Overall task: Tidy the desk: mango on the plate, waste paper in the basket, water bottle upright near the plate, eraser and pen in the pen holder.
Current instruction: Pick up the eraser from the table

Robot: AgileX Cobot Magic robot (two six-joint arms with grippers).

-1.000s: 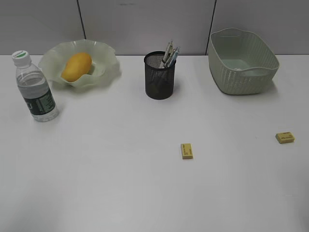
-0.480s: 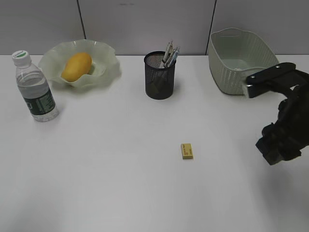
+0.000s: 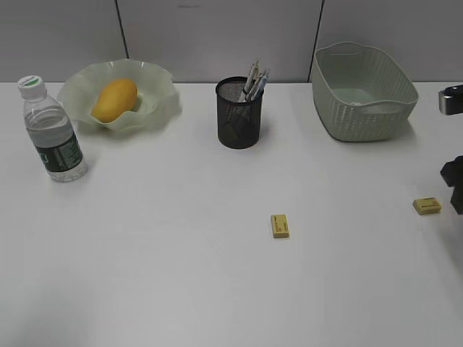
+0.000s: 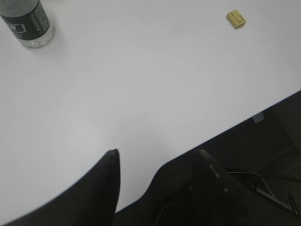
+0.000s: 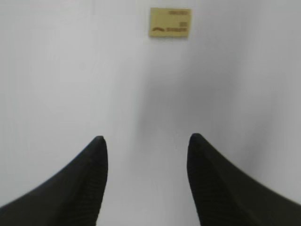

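Note:
The mango point(image 3: 114, 99) lies on the green plate point(image 3: 155, 108) at the back left of the desk point(image 3: 159, 275). The water bottle point(image 3: 54, 134) stands upright left of the plate; its base also shows in the left wrist view point(image 4: 26, 23). The black pen holder point(image 3: 239, 119) holds pens point(image 3: 255, 78). One yellow eraser point(image 3: 280, 225) lies mid-desk and also shows in the left wrist view point(image 4: 235, 19). A second eraser point(image 3: 427, 206) lies at the right, ahead of my open, empty right gripper point(image 5: 146, 141) in the right wrist view point(image 5: 170, 22). My left gripper point(image 4: 157, 153) is open and empty over the desk's front edge. No waste paper shows.
The green basket point(image 3: 364, 108) stands at the back right; its inside floor is mostly hidden. Part of my right arm point(image 3: 454, 184) shows at the right edge of the exterior view. The desk's front edge point(image 4: 263, 110) drops off to dark floor.
My right arm swung in over the right eraser half a second ago and has pulled back to the right edge, uncovering that eraser. Nothing else moved.

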